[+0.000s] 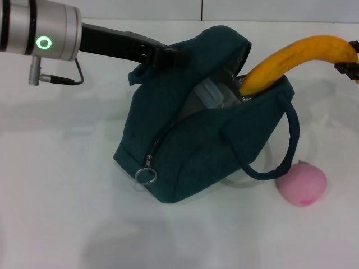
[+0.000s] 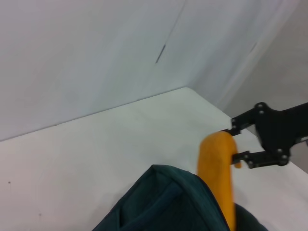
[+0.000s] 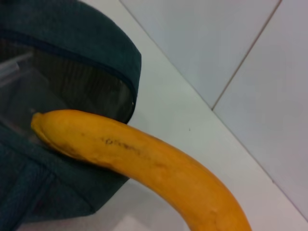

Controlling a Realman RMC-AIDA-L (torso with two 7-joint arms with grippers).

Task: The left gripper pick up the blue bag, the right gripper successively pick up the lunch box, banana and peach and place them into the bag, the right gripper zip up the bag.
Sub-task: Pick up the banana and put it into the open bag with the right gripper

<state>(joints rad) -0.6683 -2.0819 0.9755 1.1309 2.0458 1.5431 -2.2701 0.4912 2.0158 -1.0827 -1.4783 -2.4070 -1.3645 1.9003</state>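
White table (image 1: 61, 213), pale tiled wall (image 3: 231, 43)

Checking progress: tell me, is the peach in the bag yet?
No, the peach lies on the table beside the bag, outside it.

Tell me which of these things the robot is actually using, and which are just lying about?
In use:
left pincer, holding up the bag
right pincer, gripping the banana
lunch box, in the bag
peach, waiting on the table

Lying about:
nothing else shows
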